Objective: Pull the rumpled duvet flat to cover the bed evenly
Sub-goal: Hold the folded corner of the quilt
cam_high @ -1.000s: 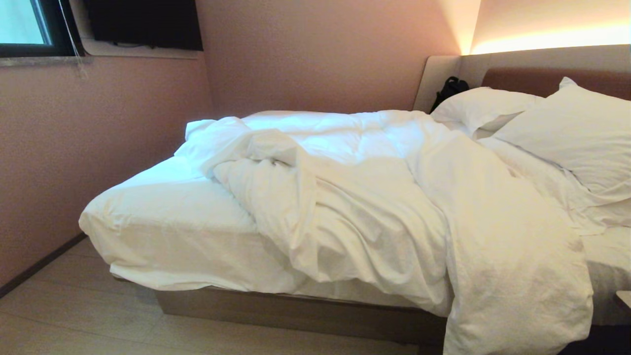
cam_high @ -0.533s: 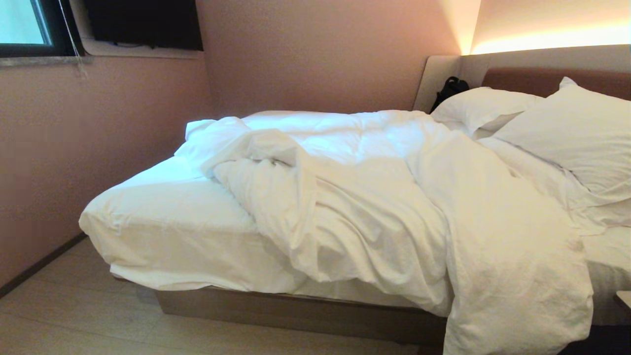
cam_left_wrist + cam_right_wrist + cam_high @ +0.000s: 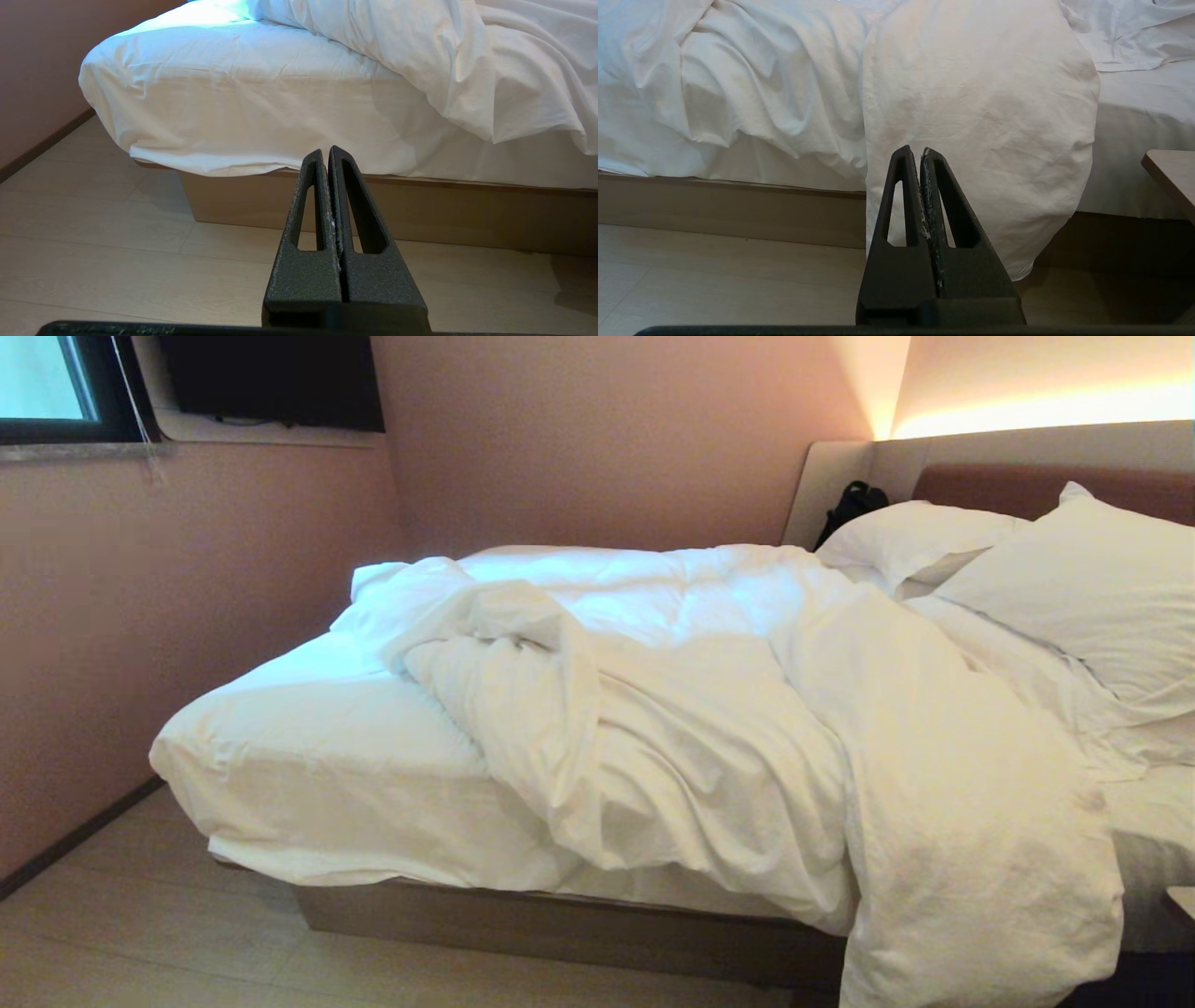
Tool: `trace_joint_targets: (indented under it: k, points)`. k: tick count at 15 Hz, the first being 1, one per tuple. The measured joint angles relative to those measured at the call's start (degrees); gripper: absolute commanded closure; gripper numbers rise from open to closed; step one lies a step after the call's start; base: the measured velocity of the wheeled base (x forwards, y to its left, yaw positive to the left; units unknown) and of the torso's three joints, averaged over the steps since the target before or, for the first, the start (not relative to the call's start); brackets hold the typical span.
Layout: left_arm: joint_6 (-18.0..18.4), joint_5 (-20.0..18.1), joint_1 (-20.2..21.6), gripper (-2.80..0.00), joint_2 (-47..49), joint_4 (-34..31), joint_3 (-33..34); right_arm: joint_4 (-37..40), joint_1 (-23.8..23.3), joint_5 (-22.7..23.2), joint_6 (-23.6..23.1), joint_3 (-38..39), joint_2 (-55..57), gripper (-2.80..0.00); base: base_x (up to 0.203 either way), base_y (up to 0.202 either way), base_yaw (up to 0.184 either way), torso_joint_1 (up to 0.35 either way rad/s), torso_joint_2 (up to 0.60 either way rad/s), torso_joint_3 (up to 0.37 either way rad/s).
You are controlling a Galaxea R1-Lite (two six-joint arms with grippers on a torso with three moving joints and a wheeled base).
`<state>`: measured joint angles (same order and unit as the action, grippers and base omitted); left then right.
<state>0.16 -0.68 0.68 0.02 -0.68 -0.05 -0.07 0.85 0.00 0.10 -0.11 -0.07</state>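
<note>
Duvet (image 3: 709, 728) bunched in a rumpled heap across the middle of the bed (image 3: 560, 933), one thick fold spilling over the near side almost to the floor (image 3: 140, 943). Foot end bare, only the fitted sheet (image 3: 317, 756) showing there. 2 pillows (image 3: 1074, 588) propped against the headboard (image 3: 990, 485), with a black bag (image 3: 854, 504) wedged in the corner beside them. Pink wall (image 3: 187, 616) close along the foot end; window (image 3: 37, 378) and dark screen (image 3: 271, 378) above. Corner of a small table (image 3: 1174, 175) near the hanging fold. Left gripper (image 3: 329, 151) closed and empty, held low over the floor facing the bare mattress edge. Right gripper (image 3: 915, 151) likewise closed and empty, facing the hanging fold, apart from it.
</note>
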Motion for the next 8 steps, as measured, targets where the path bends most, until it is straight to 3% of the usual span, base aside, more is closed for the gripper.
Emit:
trace_joint_targets:
  k: [8]
  points:
    - [0.11, 0.05, 0.00, 0.00, 0.00, 0.00, 0.00, -0.02, 0.00, -0.01, 0.00, 0.00, 0.00, 0.00, 0.000, 0.000, 0.000, 0.000, 0.00, 0.000]
